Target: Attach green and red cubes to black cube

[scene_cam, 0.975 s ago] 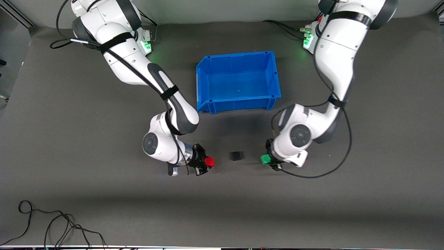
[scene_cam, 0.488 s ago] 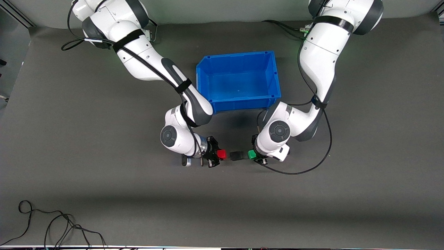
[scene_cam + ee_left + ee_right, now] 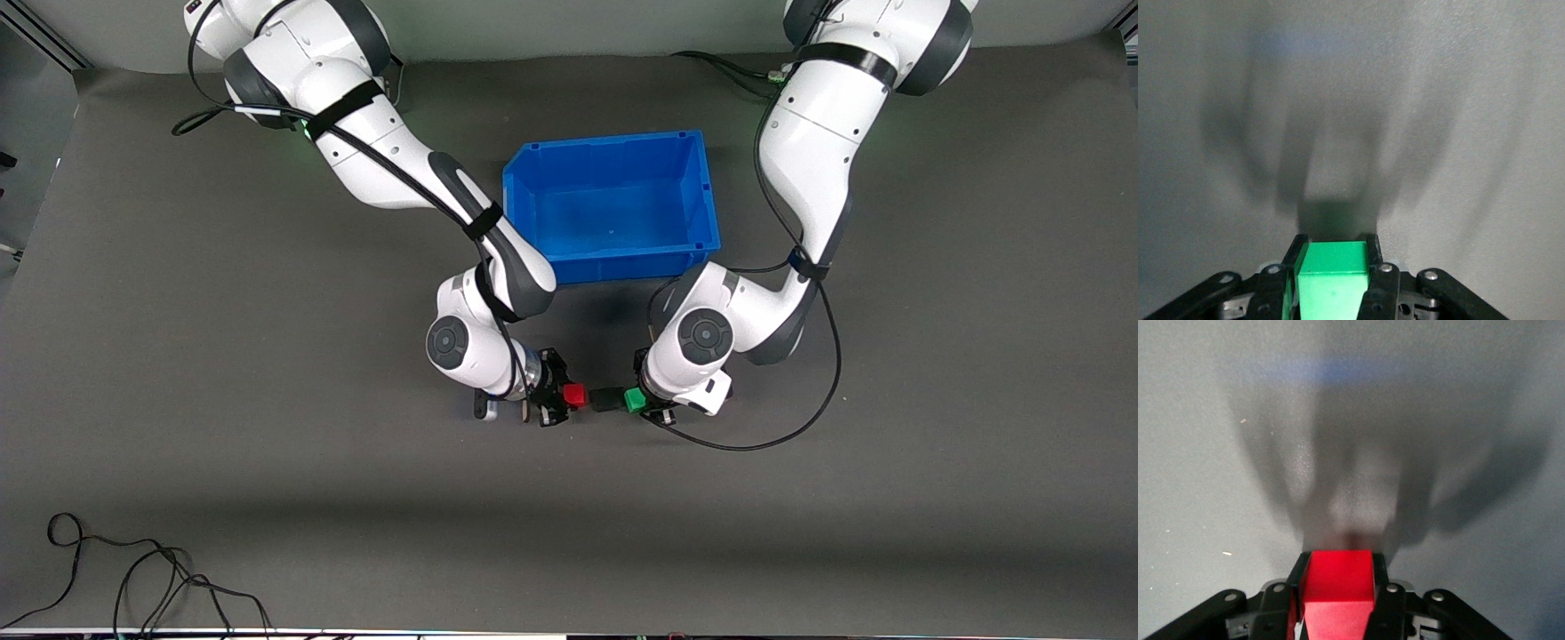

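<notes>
Mid-worktop, black cube flanked closely, left gripper clamped on green cube, right gripper clamped on red cube

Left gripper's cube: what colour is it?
Bright green. The cube in the left gripper shows best in the left wrist view.

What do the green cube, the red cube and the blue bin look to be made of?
Green cube: probably plastic or painted wood; flat, even colour with crisp edges. Red cube: looks the same, smooth faces with a faint sheen. Blue bin: likely moulded plastic, with thin glossy walls and a ribbed rim.
</notes>
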You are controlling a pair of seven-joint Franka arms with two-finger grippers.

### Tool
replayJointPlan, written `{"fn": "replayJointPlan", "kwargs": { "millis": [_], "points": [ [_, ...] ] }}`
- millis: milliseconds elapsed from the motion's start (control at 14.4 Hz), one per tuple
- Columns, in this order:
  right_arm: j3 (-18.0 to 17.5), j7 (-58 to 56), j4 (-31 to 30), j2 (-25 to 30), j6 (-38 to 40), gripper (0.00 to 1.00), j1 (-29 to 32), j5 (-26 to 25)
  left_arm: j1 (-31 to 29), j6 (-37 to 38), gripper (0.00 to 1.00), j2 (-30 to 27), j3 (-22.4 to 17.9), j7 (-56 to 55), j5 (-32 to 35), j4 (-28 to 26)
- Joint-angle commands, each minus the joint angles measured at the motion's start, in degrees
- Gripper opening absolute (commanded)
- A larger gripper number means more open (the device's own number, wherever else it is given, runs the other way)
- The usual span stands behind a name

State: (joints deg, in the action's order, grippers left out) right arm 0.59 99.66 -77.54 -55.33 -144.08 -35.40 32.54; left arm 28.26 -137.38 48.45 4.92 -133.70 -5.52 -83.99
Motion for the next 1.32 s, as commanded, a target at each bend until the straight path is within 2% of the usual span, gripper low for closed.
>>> {"fn": "replayJointPlan", "kwargs": {
  "millis": [0,766,836,905,975,1045,1114,1184,1254],
  "points": [
    [0.99,3.53,4.05,-3.55,-1.03,0.00,-1.69,-1.34,1.09,0.45,0.00,1.12,-0.70,-1.39,-0.72,1.99],
    [1.08,5.81,5.29,-4.08,-1.99,0.00,-2.92,-1.86,1.79,0.36,0.00,1.30,-0.70,-2.00,-0.64,2.16],
    [1.08,5.81,5.38,-4.08,-1.99,0.00,-2.92,-1.78,1.79,0.45,0.18,1.21,-0.79,-1.83,-0.11,2.16],
    [0.99,5.90,5.73,-4.08,-1.99,0.00,-2.92,-1.78,1.62,0.36,0.42,1.12,-0.79,-1.65,-0.11,2.25],
    [0.99,5.99,6.08,-4.08,-1.99,0.00,-2.92,-1.78,1.62,0.36,0.54,0.95,-0.79,-1.30,-0.02,2.25],
    [0.99,5.90,6.08,-4.08,-1.99,0.02,-2.92,-1.87,1.71,0.36,0.60,0.86,-0.88,-1.30,0.33,2.34],
    [0.99,5.90,6.08,-4.08,-1.99,0.22,-2.92,-1.87,1.71,0.19,0.71,0.77,-0.88,-1.21,0.68,2.43],
    [0.99,5.90,6.08,-4.08,-1.99,0.59,-2.83,-1.87,1.71,0.01,1.00,0.86,-0.88,-1.21,0.94,2.60],
    [0.99,5.90,6.17,-3.99,-1.99,0.72,-2.92,-1.87,1.79,0.01,1.00,0.77,-0.88,-1.21,1.12,2.60]
  ]
}}
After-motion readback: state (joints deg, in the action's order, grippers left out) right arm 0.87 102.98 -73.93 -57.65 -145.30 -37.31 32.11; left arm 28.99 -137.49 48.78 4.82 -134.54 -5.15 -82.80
